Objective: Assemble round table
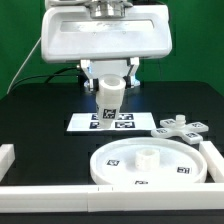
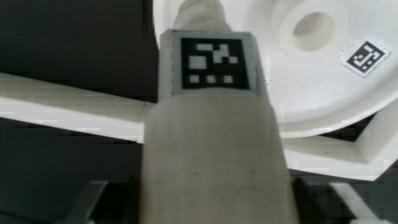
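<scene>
The cylinder leg (image 1: 109, 97), clamped in the gripper (image 1: 109, 86), could be jammed askew if lowered off-centre onto the round disc (image 1: 160, 166).

Marker board (image 1: 138, 124) and walls (image 1: 40, 196) lie on table (image 1: 40, 115).

Bright even light; close-up leg (image 2: 210, 140) blurs in wrist view.

The leg (image 1: 109, 93) is shown in plain white, and a black-and-white pixel-patterned tag (image 2: 214, 62) is carried on its face. The same white is seen on the round disc (image 1: 160, 172), dotted with similar square markers (image 1: 183, 170). White is repeated on the cross-shaped foot (image 1: 183, 127), all set off against the black table (image 1: 35, 115).
</scene>
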Robot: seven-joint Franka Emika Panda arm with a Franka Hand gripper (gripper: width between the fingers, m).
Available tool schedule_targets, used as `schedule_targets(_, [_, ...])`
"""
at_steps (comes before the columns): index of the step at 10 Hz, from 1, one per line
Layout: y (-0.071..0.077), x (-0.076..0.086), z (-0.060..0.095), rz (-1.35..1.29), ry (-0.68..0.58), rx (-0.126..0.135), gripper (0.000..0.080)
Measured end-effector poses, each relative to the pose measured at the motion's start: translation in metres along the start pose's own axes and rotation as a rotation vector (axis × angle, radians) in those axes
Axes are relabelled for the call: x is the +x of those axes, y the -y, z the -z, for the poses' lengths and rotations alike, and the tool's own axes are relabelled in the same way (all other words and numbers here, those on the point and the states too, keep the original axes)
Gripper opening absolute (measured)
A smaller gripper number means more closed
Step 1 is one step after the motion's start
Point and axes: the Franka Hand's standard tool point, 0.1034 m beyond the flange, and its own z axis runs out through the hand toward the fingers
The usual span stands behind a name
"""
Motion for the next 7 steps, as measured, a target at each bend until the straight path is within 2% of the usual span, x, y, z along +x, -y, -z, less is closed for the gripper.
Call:
schedule_targets(1, [0.005,0.002,0.000,-0.029,-0.023,0.003,0.0406])
schedule_targets(2, [0.018,0.006,-0.001,-0.070,-0.045,0.007,0.0406])
schedule_targets(4, [0.060,0.014,-0.004,-0.164,-0.034,0.021,0.0406])
schedule_targets(5, [0.059,0.014,-0.004,-0.142,-0.030,0.012,0.0406])
schedule_targets(7, [0.058,0.014,-0.004,-0.146,-0.030,0.011,0.0406])
